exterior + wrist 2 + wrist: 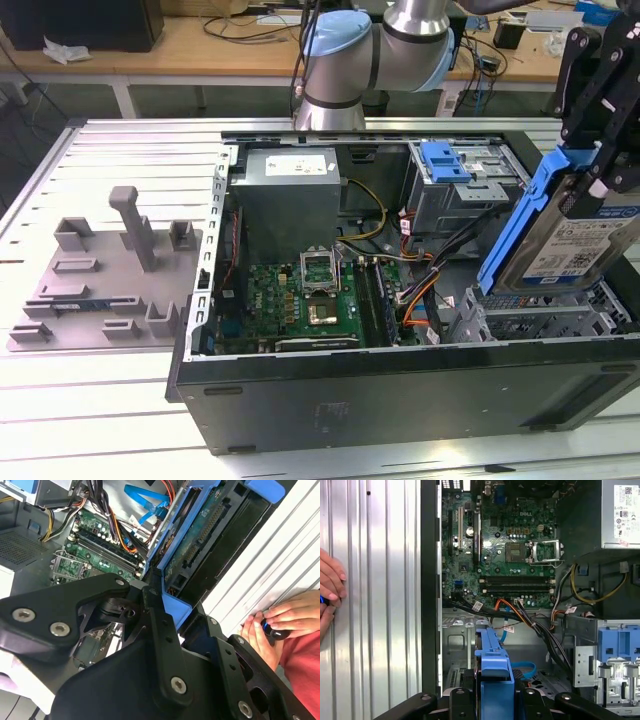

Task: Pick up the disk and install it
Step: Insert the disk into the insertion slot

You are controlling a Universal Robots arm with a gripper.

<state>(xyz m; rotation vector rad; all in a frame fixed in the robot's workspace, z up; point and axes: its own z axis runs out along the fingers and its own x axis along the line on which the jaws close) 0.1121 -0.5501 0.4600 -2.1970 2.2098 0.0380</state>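
Note:
The disk (585, 240) is a silver drive with a white and blue label in a bright blue carrier bracket (520, 225). It hangs tilted on edge at the exterior view's right, above the metal drive bay (540, 320) of the open computer case. My gripper (597, 180) is shut on the disk from above. In the second wrist view my gripper (172, 615) clamps the carrier, and the disk's (202, 530) circuit-board side faces the camera. In the first wrist view the carrier (494, 665) stands edge-on between my gripper's (492, 702) black links.
Inside the case lie the motherboard (310, 290), the grey power supply (290, 195), a drive cage with a blue latch (445, 160) and loose cables (530, 620). A grey fixture plate (100, 280) lies on the slatted table. A person's hand (280, 620) rests beside the case.

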